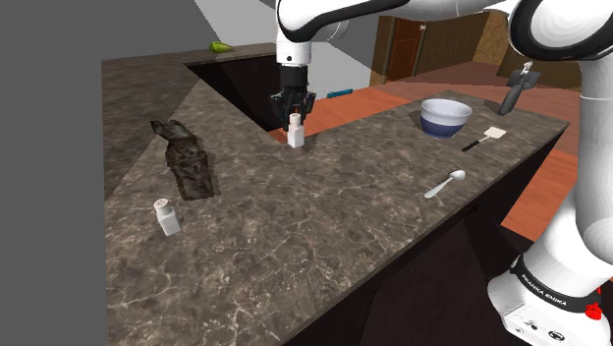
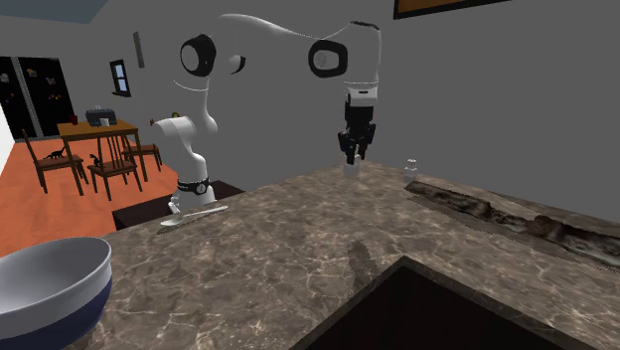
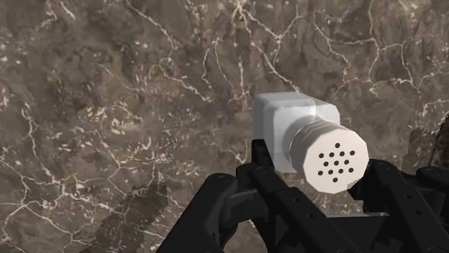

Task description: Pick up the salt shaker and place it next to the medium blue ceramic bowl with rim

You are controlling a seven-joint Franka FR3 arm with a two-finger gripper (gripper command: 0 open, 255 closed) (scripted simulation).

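Shoulder view overlooks the counter (image 1: 295, 236), second exterior view faces back low across it, wrist view close above.

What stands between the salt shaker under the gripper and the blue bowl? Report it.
Nothing visible does. The salt shaker under the gripper and the blue bowl are parted by bare counter. The spatula and spoon lie off that line.

The bowl (image 2: 55, 288) is cut off by the second exterior view's lower left corner. In the wrist view the claw (image 3: 319, 158) covers part of the salt shaker (image 3: 288, 111). The arm (image 1: 314, 20) runs past the shoulder view's top edge.
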